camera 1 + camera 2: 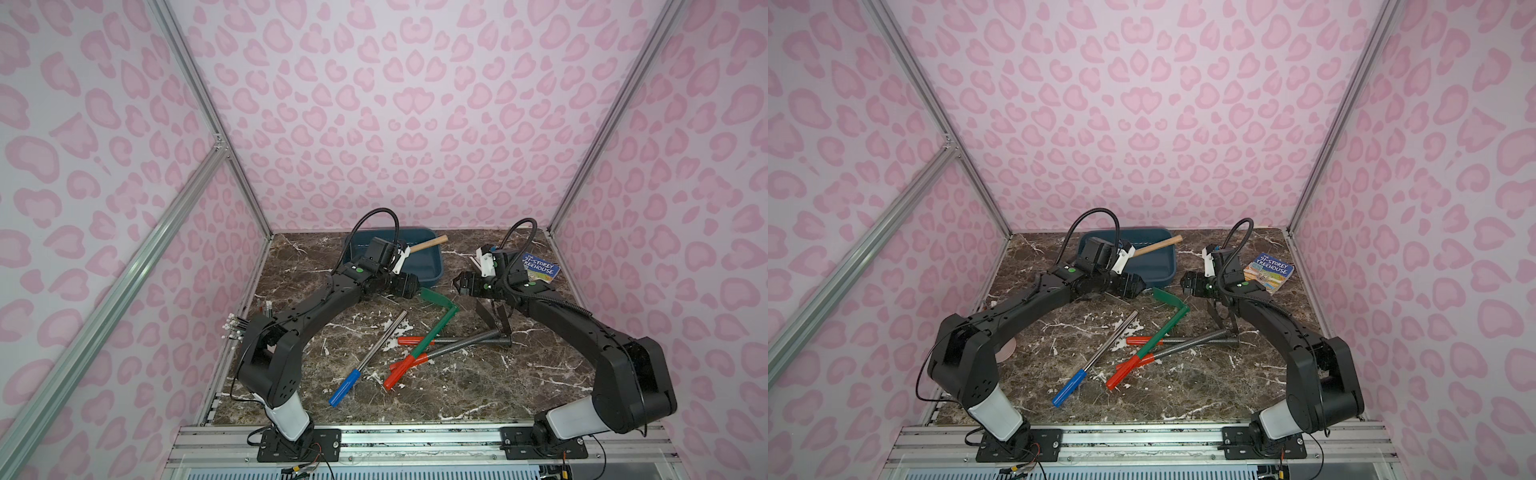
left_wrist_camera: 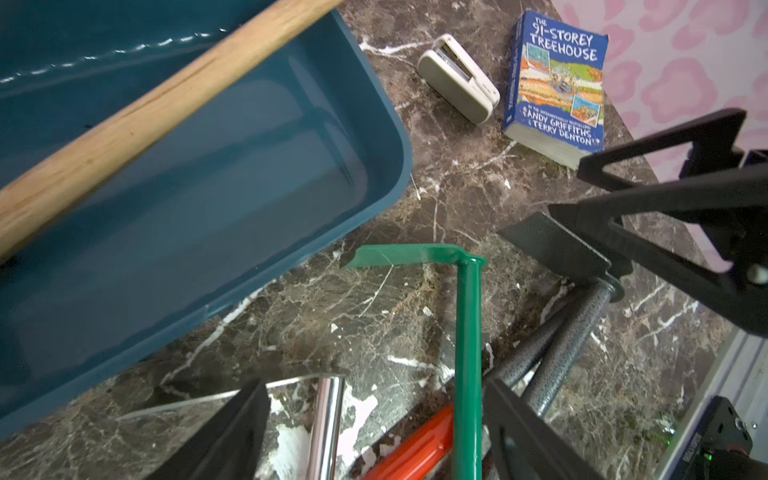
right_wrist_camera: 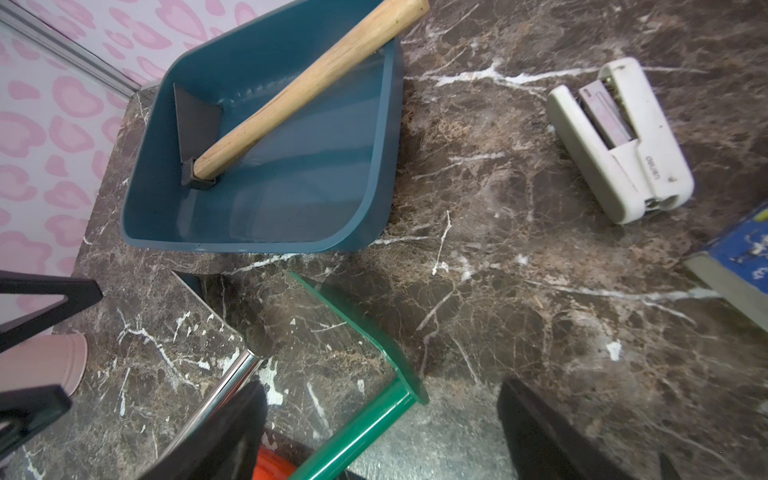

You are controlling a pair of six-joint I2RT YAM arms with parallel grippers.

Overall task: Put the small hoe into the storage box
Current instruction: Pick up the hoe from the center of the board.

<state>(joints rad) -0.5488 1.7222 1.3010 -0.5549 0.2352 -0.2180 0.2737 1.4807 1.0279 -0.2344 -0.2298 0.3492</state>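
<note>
Lighting: bright, even, overhead. We log soft shadows on the desk (image 1: pixel 457 395), a glare streak on the storage box (image 2: pixel 249 166) beyond the fingers (image 2: pixel 232 436), themselves blurred.

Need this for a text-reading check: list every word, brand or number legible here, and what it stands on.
"THE 91-STOREY TREEHOUSE": cover of the paperback book.
"ANDY GRIFFITHS & TERRY DENTON": lower on the same cover.
Small line above the authors' names: too blurred to read.
Embossed mark on the white stapler: probably "deli", not sure.
Anything else: too small to read.
</note>
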